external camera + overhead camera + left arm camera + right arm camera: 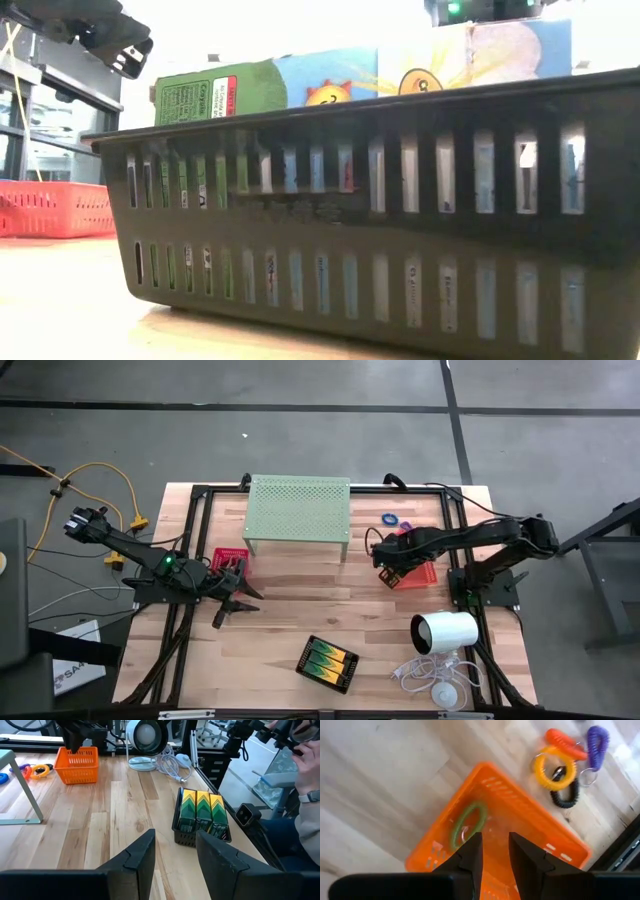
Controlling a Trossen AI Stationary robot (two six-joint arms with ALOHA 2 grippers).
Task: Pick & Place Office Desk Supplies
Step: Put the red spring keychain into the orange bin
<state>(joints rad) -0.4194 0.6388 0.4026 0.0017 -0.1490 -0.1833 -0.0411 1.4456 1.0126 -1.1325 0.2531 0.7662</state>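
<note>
I hold the right pincer (pixel 492 852) directly above the orange plastic mesh tray (pixel 520 827) at the right side of the wooden bench (pixel 280 630). Its fingers stand a little apart and grip nothing. A green coiled band loop (pixel 468 825) lies flat on the tray floor, just beyond the fingertips.

On the bench just past the tray's far corner lies a cluster of coiled loops, touching or overlapping: yellow (pixel 555 767), orange-red (pixel 565 744), purple (pixel 597 740) and black (pixel 565 797), at least two carrying small metal rings.

Handling judgement: these loops look light, soft and springy. They will likely flatten and stretch under pressure instead of resisting. I would take one across a single side of its ring, with one finger inside the loop and one outside, well clear of the neighbours so only one lifts. The yellow loop is the most exposed.

The left pincer (pixel 175 857) waits high over the left of the bench beside the red plastic mesh tray (pixel 226 557), fingers apart and empty. The black slotted tray of green-and-yellow boxes (pixel 327 662) sits near centre.
</note>
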